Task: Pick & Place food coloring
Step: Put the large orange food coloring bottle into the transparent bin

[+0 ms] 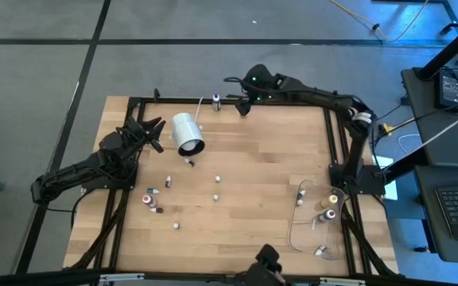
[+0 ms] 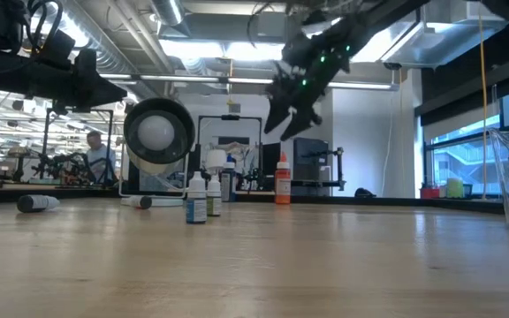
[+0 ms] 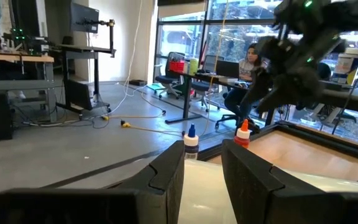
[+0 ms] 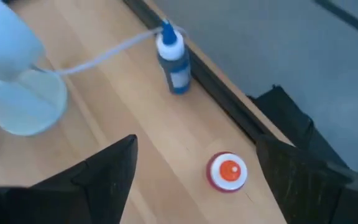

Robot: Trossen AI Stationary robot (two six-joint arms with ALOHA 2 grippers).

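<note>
From the high view, my right gripper (image 1: 242, 106) hangs at the upper middle of the frame over the table's (image 1: 253, 167) far edge, with a small blue-capped bottle (image 1: 216, 101) just to its left. The other food coloring bottles (image 1: 153, 200) lie scattered across the lower left and middle of the picture, and a few already stand in the clear bin (image 1: 302, 230) at lower right. My left gripper (image 1: 156, 133) sits at the left, beside the large white cylinder (image 1: 188, 133).

In the low view, an orange-capped bottle (image 2: 283, 179) stands upright just right of centre, directly below the right gripper (image 2: 292, 108).

The left wrist view shows the left fingers (image 3: 166, 177) narrowly parted, with nothing visibly between them and the cylinder's white side just below.

The right wrist view shows the right fingers (image 4: 107, 165) spread wide, holding nothing. The orange-capped bottle (image 4: 227, 171) sits between them at lower centre, the blue-capped one (image 4: 174, 62) farther off at upper centre.

I judge these bottles light, stiff plastic, smooth and easy to tip. I would take the orange one across its body, below the cap, squeezing gently so it does not pop out.
</note>
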